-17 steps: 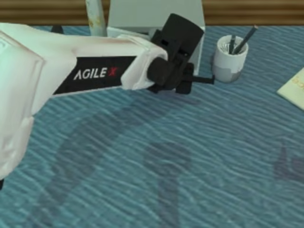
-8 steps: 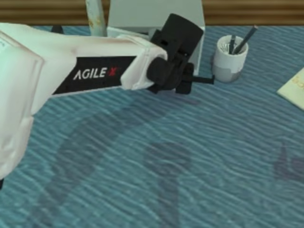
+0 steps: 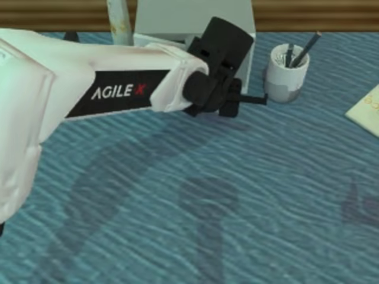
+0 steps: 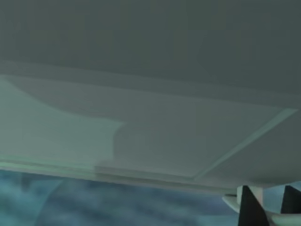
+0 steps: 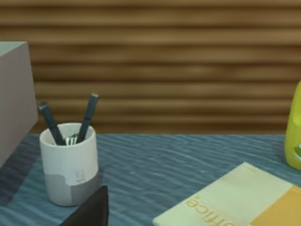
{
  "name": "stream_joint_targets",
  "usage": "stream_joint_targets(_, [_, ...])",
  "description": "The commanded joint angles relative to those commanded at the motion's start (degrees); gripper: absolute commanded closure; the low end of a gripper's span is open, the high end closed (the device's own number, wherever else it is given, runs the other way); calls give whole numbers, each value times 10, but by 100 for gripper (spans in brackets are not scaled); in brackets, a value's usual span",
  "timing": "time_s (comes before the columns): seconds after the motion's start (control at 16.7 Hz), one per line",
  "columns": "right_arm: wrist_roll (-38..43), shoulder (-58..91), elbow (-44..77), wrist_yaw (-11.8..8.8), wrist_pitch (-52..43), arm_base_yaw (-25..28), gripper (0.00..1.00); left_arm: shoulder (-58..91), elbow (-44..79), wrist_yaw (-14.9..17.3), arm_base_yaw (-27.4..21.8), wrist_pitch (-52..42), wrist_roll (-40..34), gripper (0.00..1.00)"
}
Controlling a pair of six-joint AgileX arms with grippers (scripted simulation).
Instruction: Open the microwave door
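My left hand (image 3: 251, 99) is at the front of the microwave (image 3: 195, 18), at the far edge of the tabletop (image 3: 237, 195), its black wrist block hiding most of the microwave's front face; one thin black finger (image 3: 253, 98) juts toward the top view's right, and I cannot tell whether the hand is open or closed. In the left wrist view the microwave door (image 4: 155, 136) fills nearly the whole frame, a pale panel with a recessed window outline, seen very close, with dark fingertips (image 4: 247, 207) at its lower edge. Just right of the hand stands a white pen cup (image 3: 286, 73) holding dark pens. Farther right lies a pale booklet (image 3: 366, 109). The right wrist view shows the same cup, the booklet, and a yellow bottle (image 5: 294, 127); a dark fingertip of my right hand shows at its lower edge.
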State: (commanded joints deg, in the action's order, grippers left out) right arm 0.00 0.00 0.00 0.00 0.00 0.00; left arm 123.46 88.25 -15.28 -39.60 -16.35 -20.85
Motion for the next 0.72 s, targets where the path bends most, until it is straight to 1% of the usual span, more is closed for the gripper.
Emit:
stream_joint_targets(0.18, [0,0,0,0,0,0,0,0,-9,7,-5,3,6,100])
stream_joint_targets(0.48, [0,0,0,0,0,0,0,-29,-49,31,8,29,40,100])
stream_joint_targets(0.72, [0,0,0,0,0,0,0,-30,-49,31,8,29,41,100])
